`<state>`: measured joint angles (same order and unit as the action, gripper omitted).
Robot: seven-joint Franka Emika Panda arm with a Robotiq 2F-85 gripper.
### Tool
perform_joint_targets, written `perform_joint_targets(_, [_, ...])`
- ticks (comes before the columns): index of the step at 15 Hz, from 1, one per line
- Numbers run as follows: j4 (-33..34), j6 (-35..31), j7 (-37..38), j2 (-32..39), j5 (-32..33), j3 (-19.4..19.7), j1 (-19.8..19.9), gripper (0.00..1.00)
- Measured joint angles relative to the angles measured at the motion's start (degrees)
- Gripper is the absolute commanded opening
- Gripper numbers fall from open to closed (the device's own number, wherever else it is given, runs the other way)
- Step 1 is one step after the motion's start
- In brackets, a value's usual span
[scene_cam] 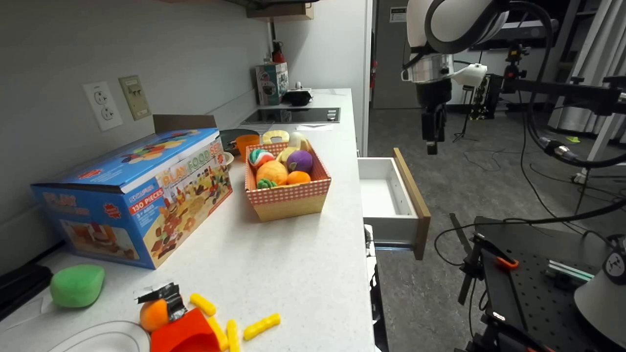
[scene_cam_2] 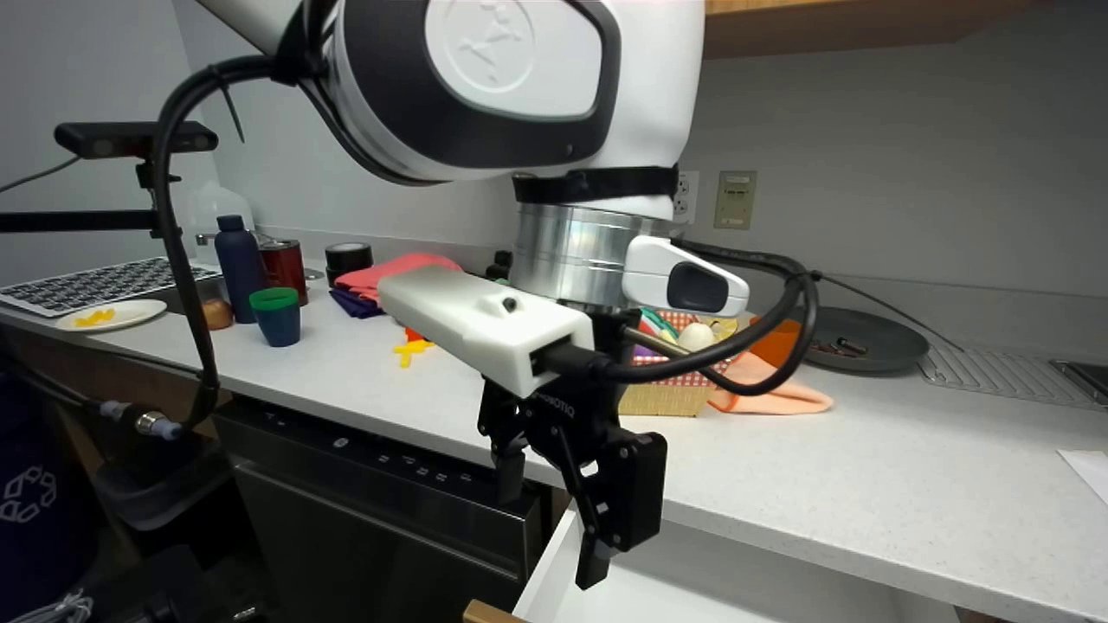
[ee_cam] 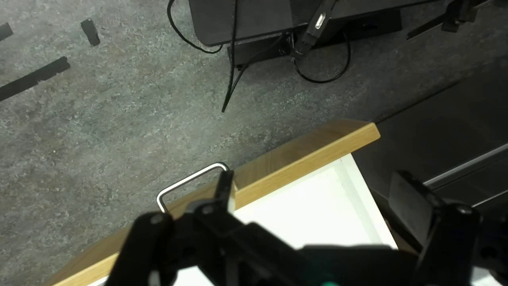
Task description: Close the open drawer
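Observation:
The drawer (scene_cam: pixel 385 195) is pulled out from under the counter. It has a white inside, grey sides and a wooden front panel (scene_cam: pixel 412 203). The white inside also shows in an exterior view (scene_cam_2: pixel 718 575), partly cut off by the frame, and in the wrist view (ee_cam: pixel 301 202). A metal bar handle (ee_cam: pixel 189 180) is on the outer face of the front. My gripper (scene_cam: pixel 432 146) points down, in the air above the drawer, and touches nothing that I can see. Its jaws are open and empty in an exterior view (scene_cam_2: pixel 554 529) and in the wrist view (ee_cam: pixel 317 194); they partly hide the drawer there.
The white counter (scene_cam: pixel 313 254) runs above the drawer. A basket of toy food (scene_cam: pixel 288 205) and a toy box (scene_cam: pixel 146 195) stand on it. A dark dishwasher (scene_cam_2: pixel 372 519) is beside the drawer. A black stand (scene_cam: pixel 543 264) with cables faces the drawer across the floor.

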<state>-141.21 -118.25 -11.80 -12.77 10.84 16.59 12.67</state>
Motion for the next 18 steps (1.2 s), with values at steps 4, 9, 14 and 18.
perform_joint_targets(4, [-0.1, -2.7, -2.3, 3.3, 0.0, 0.9, 0.6, 1.0])
perform_joint_targets(9, [1.0, -9.4, -9.1, 11.6, 0.1, 2.6, 2.7, 1.0])
perform_joint_targets(14, [5.7, -13.1, -11.2, 21.8, 1.9, 2.6, 3.8, 1.0])
perform_joint_targets(18, [11.4, -13.4, -11.4, 30.1, 2.0, 2.2, 4.7, 1.0])
